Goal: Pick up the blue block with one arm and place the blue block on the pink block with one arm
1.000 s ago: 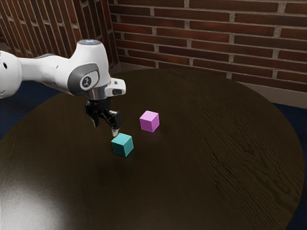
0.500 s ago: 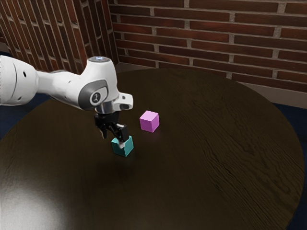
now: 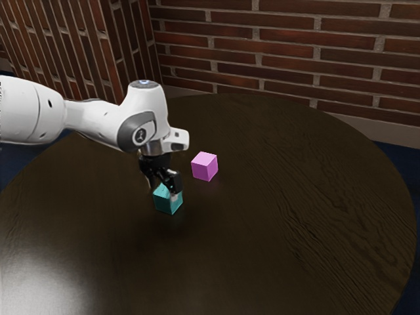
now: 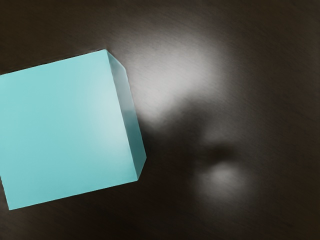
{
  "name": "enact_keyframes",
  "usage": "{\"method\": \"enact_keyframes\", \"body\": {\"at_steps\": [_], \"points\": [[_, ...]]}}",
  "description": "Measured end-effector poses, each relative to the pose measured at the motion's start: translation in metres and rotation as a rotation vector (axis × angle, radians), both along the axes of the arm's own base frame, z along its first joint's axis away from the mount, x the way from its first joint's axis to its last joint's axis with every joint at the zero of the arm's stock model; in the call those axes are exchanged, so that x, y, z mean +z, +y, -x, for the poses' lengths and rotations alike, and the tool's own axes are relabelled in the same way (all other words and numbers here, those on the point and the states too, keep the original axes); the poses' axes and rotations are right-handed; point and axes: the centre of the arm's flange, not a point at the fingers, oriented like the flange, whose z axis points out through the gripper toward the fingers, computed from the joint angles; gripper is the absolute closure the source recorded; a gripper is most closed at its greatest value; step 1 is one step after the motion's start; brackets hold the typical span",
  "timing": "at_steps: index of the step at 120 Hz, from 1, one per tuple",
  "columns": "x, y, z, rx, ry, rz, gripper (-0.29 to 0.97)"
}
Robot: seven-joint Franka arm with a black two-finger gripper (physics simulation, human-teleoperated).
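The end effector [image 3: 167, 189] hangs low over the blue block [image 3: 168, 203] on the bench [image 3: 275, 216]. I cannot tell whether it is pinching the block. The pink block [image 3: 204, 166] stands apart, nearby.

Small blue block [image 3: 168, 201], a teal cube, flat on the dark table [image 3: 295, 216], one corner facing front, pink block [image 3: 204, 166] near it, also flat, not touching

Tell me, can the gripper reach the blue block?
Probably yes: the gripper is right on top of the blue block, with nothing between them. The pink block sits apart.
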Motion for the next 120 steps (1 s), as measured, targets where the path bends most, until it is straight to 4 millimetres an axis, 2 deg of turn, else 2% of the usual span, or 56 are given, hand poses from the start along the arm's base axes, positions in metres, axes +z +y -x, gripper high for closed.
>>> {"method": "enact_keyframes", "body": {"at_steps": [41, 86, 120], "points": [[-0.006, 0.0, -0.034, -0.038, -0.019, -0.019, 0.0], [-0.031, 0.02, -0.043, -0.033, 0.021, -0.041, 0.0], [-0.051, 0.024, -0.051, -0.037, 0.041, -0.04, 0.0]]}}
